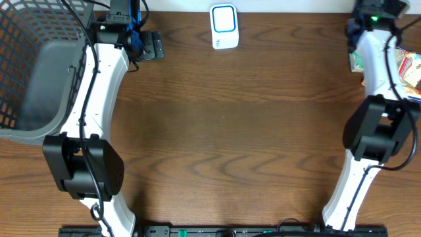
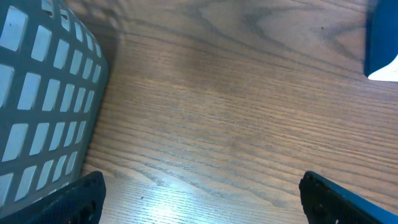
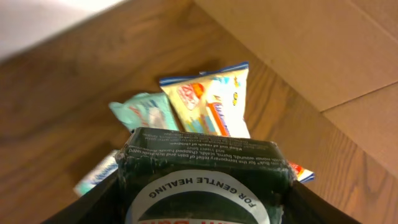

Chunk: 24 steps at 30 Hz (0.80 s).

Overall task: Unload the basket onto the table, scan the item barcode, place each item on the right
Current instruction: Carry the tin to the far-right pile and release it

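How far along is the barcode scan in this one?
Done: nothing scanned yet. In hand: the right pincer straddles a dark green packet over the item pile; a firm grip isn't confirmed. Remaining: carry it to the scanner at the far edge and scan it. The left pincer hangs open, empty.

Left arm [image 1: 99, 85] reaches upper left, left tool [image 2: 202, 199] spread wide; right arm [image 1: 376, 72] reaches upper right, right tool [image 3: 202, 205] opening around a dark packet [image 3: 205, 158].
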Each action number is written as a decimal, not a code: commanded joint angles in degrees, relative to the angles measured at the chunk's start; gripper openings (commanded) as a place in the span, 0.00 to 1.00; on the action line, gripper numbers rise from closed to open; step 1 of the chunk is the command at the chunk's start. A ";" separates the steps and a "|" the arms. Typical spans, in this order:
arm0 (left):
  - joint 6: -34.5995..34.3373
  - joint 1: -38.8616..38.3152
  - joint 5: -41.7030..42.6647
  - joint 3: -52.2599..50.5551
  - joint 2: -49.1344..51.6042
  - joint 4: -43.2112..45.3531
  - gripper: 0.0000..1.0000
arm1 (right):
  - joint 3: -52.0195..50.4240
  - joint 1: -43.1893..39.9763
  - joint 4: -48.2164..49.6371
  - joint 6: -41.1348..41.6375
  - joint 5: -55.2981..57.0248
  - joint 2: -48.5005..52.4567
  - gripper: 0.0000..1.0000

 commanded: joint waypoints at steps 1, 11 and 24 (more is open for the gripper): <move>-0.92 0.00 -0.55 0.70 -1.18 -0.17 0.98 | 0.04 -1.57 -1.90 3.02 -2.54 0.81 0.62; -0.92 0.00 -0.55 0.70 -1.18 -0.17 0.98 | 0.04 -2.23 -5.64 5.62 -7.54 1.03 0.99; -0.92 0.00 -0.52 0.70 -1.18 -0.17 0.98 | 0.07 1.36 -17.62 2.71 -16.74 -4.59 0.99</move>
